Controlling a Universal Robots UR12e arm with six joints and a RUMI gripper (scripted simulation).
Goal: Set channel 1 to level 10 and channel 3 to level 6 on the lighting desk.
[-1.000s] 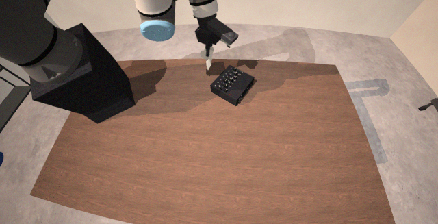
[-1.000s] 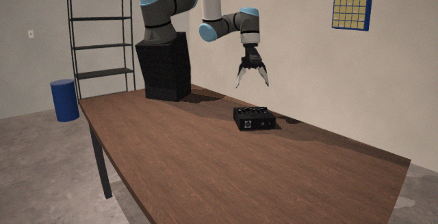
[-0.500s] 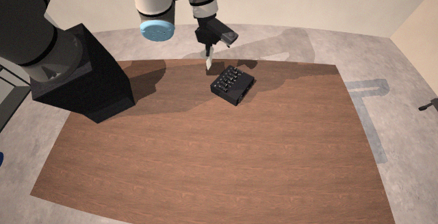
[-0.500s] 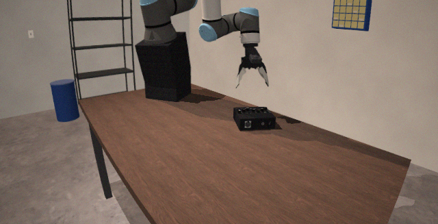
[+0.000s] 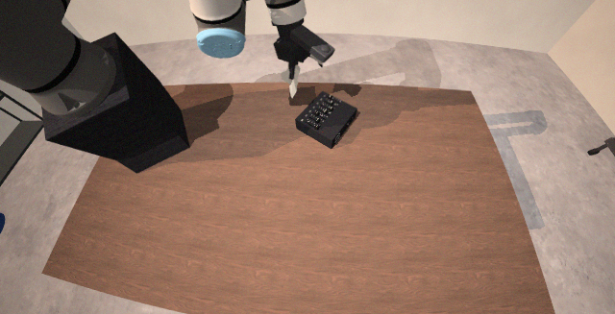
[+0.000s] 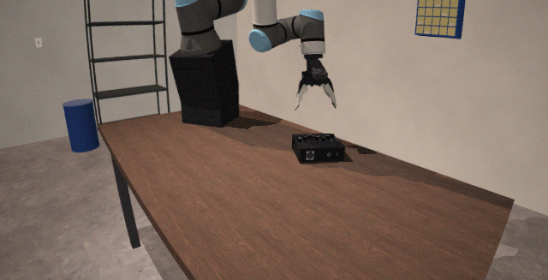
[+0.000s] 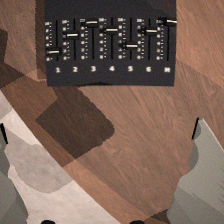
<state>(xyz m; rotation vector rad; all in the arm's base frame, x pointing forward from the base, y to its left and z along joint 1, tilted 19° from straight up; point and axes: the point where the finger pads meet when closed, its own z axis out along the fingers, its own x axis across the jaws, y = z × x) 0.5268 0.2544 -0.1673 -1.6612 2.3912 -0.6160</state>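
The lighting desk (image 5: 342, 116) (image 6: 322, 146) (image 7: 110, 9) is a black box on the table, with faders 1 to 6 and M. In the wrist view the channel 1 cap (image 7: 53, 52) sits low, around level 2. The channel 3 cap (image 7: 91, 22) sits near the top of its scale. The caps of channel 2 (image 7: 72, 35), channel 4 (image 7: 111, 30) and channel 6 (image 7: 151, 31) sit in the upper half, channel 5 (image 7: 131, 46) lower, and M (image 7: 170, 21) near the top. My gripper (image 6: 316, 108) (image 7: 97, 123) is wide open and empty, above and beside the desk's fader-number edge, touching nothing.
The wooden table (image 5: 288, 218) (image 6: 257, 211) has its long edge close behind the desk, beside the wall. The arm's black pedestal (image 5: 144, 127) (image 6: 205, 87) stands at one end. A shelf rack (image 6: 128, 58) and a blue barrel (image 6: 82, 127) stand beyond the table.
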